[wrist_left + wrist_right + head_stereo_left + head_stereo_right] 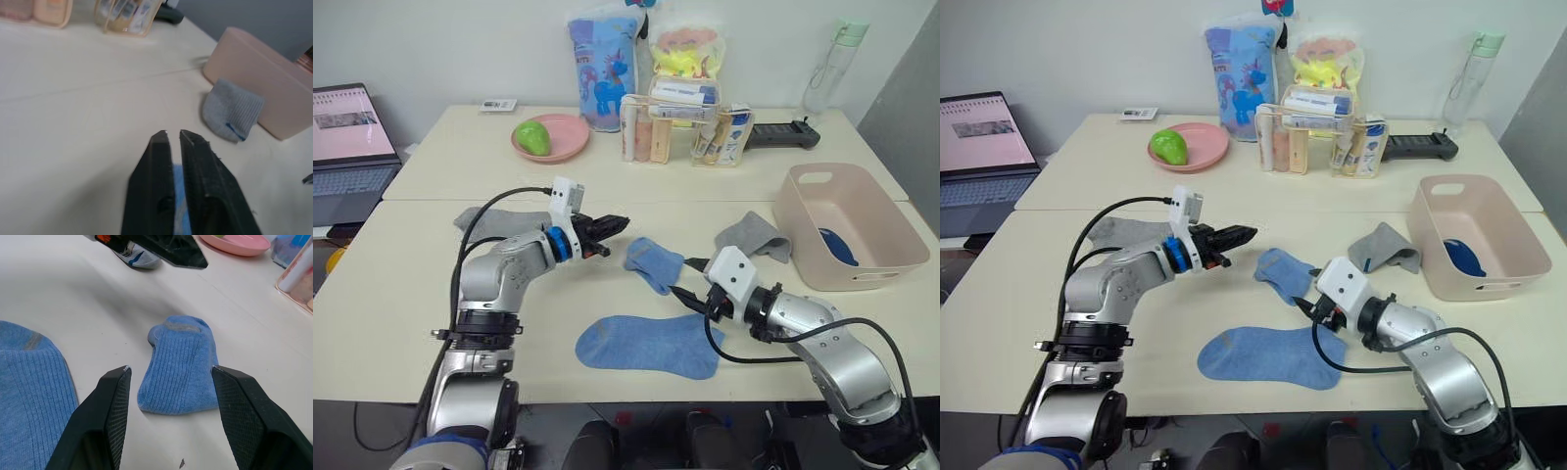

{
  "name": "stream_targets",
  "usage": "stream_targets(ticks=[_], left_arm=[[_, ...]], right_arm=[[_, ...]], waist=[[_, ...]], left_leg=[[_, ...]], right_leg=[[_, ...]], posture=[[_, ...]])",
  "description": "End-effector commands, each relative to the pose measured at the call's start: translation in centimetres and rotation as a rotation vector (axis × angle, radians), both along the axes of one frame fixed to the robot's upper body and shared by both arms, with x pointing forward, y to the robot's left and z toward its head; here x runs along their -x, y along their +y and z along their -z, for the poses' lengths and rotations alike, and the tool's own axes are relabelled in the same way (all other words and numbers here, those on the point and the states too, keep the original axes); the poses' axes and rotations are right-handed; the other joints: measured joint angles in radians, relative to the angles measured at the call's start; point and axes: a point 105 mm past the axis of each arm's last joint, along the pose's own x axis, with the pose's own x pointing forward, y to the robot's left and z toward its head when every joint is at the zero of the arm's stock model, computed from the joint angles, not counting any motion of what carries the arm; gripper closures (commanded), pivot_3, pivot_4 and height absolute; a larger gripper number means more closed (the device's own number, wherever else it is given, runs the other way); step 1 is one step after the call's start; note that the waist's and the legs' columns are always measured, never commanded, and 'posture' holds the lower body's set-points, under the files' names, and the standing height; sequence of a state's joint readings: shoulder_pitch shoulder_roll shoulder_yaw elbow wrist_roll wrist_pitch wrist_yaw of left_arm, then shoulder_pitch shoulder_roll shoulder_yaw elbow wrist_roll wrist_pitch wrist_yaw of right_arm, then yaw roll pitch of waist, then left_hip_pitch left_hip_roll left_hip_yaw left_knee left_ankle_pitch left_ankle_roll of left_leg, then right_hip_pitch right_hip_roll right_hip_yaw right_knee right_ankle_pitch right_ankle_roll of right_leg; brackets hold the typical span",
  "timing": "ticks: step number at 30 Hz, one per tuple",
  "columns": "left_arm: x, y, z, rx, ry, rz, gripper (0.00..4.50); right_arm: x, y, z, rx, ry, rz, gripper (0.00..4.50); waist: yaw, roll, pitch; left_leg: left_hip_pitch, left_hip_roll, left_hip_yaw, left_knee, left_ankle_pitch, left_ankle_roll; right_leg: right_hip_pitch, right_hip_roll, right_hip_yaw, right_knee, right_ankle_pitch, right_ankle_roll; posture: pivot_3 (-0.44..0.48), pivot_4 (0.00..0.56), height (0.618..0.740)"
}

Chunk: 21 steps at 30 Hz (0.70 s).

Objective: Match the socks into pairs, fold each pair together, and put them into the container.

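- Socks lie scattered on the cream bench [401,323]: a folded light blue sock [655,262] sits at the centre of the left eye view, and a flat light blue sock [648,345] lies spread out below it, toward the lower middle of the frame.
- One grey sock [754,237], bunched up, rests right of centre, just beside the near left corner of the container [845,227]; in the left wrist view it lies close against the tub's wall.
- A second grey sock [481,221] lies at the left of centre, partly hidden behind the left arm.
- A dark navy sock [836,246] lies inside the container, on its floor.
- The container, a pale pink tub with a handle slot in its far wall, stands at the right edge of the frame.
- The right gripper [168,377] is about half open, low over the bench, its two fingers flanking the near end of the folded light blue sock without touching it.
- The left gripper [612,227] is closed on nothing, fingers nearly together, pointing toward the folded sock from the left and held some way above the bench.
- Farther back stand a round pink plate [556,137] holding a green fruit [532,137], a clear organiser of bottles [685,127], two printed bags, a water bottle [832,67] and a black device [783,135].
- A laptop [350,147] sits open at the upper left of the frame.
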<state>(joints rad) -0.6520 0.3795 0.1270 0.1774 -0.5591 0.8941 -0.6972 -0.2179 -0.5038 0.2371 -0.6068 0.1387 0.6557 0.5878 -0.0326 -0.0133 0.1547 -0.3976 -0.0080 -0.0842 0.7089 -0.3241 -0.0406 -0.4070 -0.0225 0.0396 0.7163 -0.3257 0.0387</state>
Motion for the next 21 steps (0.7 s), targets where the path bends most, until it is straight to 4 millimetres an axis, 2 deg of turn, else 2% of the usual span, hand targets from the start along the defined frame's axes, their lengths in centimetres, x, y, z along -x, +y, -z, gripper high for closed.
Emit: stream_targets(ticks=[1, 4, 6, 14, 17, 21], left_arm=[[0.0, 0.1, 0.1, 0.088, 0.106, -0.01, 2.59], [-0.2, 0.1, 1.1, 0.14, 0.205, -0.029, 1.61], [0.0, -0.6, 1.7, 0.159, 0.272, -0.007, 1.04], [-0.7, -2.1, 1.9, 0.145, 0.251, -0.006, 1.04], [-0.9, -2.6, 1.9, 0.14, 0.24, 0.01, 1.68], [-0.2, -3.3, 2.4, 0.117, 0.273, 0.059, 2.93]], right_arm=[[0.4, 0.4, -1.8, -0.016, -0.063, -0.026, 1.69], [0.3, 0.5, -1.9, -0.012, -0.064, -0.027, 1.69], [0.3, 0.5, -1.8, -0.008, -0.062, -0.028, 1.69], [0.5, 0.6, -1.7, -0.008, -0.057, -0.028, 1.69], [0.5, 0.6, -1.5, -0.005, -0.053, -0.03, 1.69], [0.6, 0.7, -1.5, -0.004, -0.048, -0.033, 1.69]], waist=[[0.0, 0.0, 0.0], [0.0, 0.0, 0.0], [0.0, 0.0, 0.0], [0.001, 0.0, 0.0], [0.001, 0.0, 0.0], [0.001, 0.0, 0.0]], left_leg=[[0.0, 0.0, 0.0, 0.0, 0.0, 0.0], [0.0, 0.0, 0.0, 0.001, 0.0, 0.0], [0.0, 0.0, 0.0, 0.001, 0.0, 0.0], [0.0, 0.0, 0.0, 0.001, 0.0, 0.0], [0.0, 0.0, 0.0, 0.001, 0.0, 0.0], [0.0, 0.0, 0.0, 0.001, 0.0, 0.0]], right_leg=[[0.0, 0.0, 0.0, 0.0, 0.0, 0.0], [0.0, 0.0, 0.0, 0.0, 0.0, 0.0], [0.0, 0.0, 0.0, 0.0, 0.0, 0.0], [0.0, 0.0, 0.0, 0.0, 0.0, 0.0], [0.0, 0.0, 0.0, 0.0, 0.0, 0.0], [0.0, 0.0, 0.0, 0.0, 0.0, 0.0]], posture=[[0.0, 0.15, 0.703], [0.0, 0.15, 0.703], [0.0, 0.15, 0.703], [0.0, 0.15, 0.703], [0.0, 0.15, 0.703], [0.0, 0.15, 0.703]])
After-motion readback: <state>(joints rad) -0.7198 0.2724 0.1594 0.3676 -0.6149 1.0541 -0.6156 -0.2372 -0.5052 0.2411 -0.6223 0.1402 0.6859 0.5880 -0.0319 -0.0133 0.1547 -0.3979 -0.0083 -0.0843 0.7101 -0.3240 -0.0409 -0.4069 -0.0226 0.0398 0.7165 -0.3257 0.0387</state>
